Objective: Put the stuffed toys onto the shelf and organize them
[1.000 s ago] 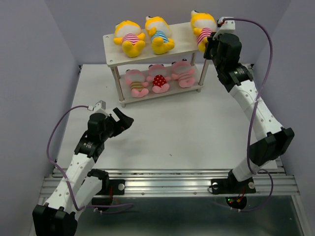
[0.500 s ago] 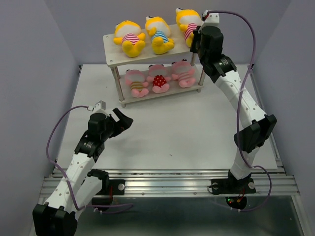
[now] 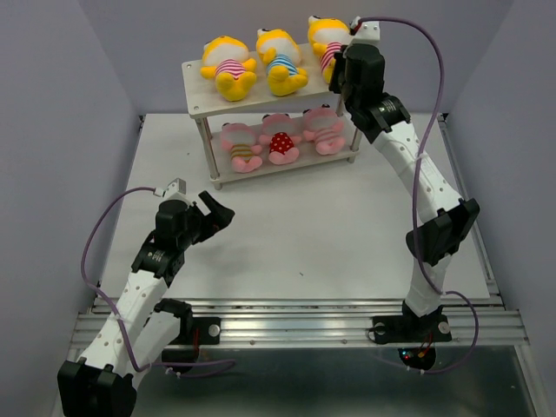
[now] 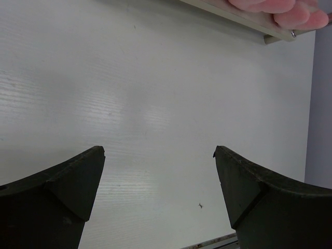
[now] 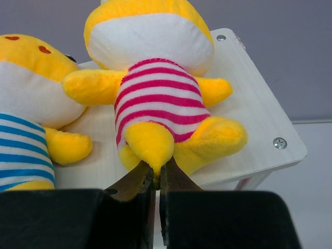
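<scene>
Now setting last yellow toy (image 5: 161, 98) on shelf (image 5: 254, 124) top, upper right of overhead view, with right gripper (image 5: 157, 175) clamped on its foot, left gripper (image 4: 158, 151) wide open, empty. Next: release, withdraw.

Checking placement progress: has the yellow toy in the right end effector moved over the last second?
Yes: the toy slid left, from the shelf's right end toward the blue-striped toy.

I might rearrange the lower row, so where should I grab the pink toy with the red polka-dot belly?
Take the polka-dot toy by its feet, coming in low from the open front of the shelf. It lies on the lower tier, feet toward the front edge; the top board blocks reaching from above.
</scene>
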Action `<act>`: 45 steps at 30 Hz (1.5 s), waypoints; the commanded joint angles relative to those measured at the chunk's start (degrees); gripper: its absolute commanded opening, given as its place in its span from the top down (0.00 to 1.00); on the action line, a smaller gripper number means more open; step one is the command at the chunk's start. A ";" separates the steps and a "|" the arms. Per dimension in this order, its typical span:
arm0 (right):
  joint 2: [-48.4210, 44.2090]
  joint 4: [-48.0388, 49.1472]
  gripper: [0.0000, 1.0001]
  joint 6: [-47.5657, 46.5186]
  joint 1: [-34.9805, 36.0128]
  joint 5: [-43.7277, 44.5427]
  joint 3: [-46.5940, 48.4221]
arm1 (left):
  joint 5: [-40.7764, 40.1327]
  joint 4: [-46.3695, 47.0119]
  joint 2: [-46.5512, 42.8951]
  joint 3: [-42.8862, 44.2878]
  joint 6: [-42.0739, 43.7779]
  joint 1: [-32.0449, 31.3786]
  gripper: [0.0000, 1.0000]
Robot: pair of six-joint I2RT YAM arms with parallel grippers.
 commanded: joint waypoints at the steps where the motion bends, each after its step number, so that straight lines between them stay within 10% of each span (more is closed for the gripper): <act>1: 0.15 -1.13 0.96 1.06 0.44 1.62 3.75 | -0.61 0.74 -0.93 2.17 1.25 -0.31 0.01; 45: -4.42 3.34 0.39 5.20 0.44 -6.81 -0.73 | -0.70 1.09 -1.81 1.47 1.08 -0.22 0.01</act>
